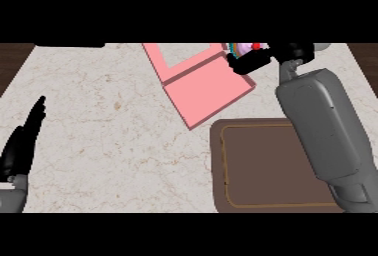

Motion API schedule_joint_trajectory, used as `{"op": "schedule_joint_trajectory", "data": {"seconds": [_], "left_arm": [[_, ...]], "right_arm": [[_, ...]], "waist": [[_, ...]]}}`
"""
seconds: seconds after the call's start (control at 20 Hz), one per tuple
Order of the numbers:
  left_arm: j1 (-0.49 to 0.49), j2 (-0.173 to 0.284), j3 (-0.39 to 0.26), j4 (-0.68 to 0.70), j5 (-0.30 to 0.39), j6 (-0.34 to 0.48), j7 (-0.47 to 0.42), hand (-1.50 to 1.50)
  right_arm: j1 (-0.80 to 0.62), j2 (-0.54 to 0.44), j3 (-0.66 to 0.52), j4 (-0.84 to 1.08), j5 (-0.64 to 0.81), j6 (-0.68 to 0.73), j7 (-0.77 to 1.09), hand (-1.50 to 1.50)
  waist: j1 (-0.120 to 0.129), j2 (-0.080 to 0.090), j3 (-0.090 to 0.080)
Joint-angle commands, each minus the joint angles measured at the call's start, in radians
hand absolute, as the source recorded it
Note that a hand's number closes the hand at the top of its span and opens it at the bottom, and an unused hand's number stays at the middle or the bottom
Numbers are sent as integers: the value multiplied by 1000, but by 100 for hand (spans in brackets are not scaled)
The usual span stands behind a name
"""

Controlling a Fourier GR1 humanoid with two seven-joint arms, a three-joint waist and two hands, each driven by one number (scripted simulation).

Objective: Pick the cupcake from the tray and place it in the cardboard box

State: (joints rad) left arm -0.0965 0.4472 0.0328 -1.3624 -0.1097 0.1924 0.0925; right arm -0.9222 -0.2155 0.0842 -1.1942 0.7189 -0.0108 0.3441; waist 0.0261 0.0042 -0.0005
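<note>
The brown tray (255,165) lies at the lower right of the counter with nothing on it. A pink box (203,87) with an open flap sits at the top centre. My right hand (255,60) reaches up past the tray to the box's far right corner, fingers curled round the cupcake (242,48), of which only a colourful top with a red dot shows. The cupcake hangs over the box's right edge. My left hand (22,142) rests at the left edge, fingers straight and pointing up, holding nothing.
The counter is pale marble, with dark wood strips at the top left (15,55) and top right (365,52). A dark object (70,45) shows at the top left edge. My right forearm (328,130) crosses the tray's right side.
</note>
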Motion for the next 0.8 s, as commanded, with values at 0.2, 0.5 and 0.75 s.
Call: {"op": "schedule_joint_trajectory", "data": {"seconds": [0.2, 0.5, 0.75], "left_arm": [[-5, -17, -14, -24, -18, -16, 21, 0], [-24, -11, 16, 37, -23, -24, -43, 0], [-63, 2, 24, 58, -16, -50, -50, 0]], "right_arm": [[-258, 96, -106, 456, -11, -118, -76, 150], [-359, 144, -145, 713, 17, -243, -136, 150], [-385, 137, -170, 857, 50, -356, -129, 150]], "waist": [[30, 12, 0], [30, 14, 0], [50, 25, 0]]}}
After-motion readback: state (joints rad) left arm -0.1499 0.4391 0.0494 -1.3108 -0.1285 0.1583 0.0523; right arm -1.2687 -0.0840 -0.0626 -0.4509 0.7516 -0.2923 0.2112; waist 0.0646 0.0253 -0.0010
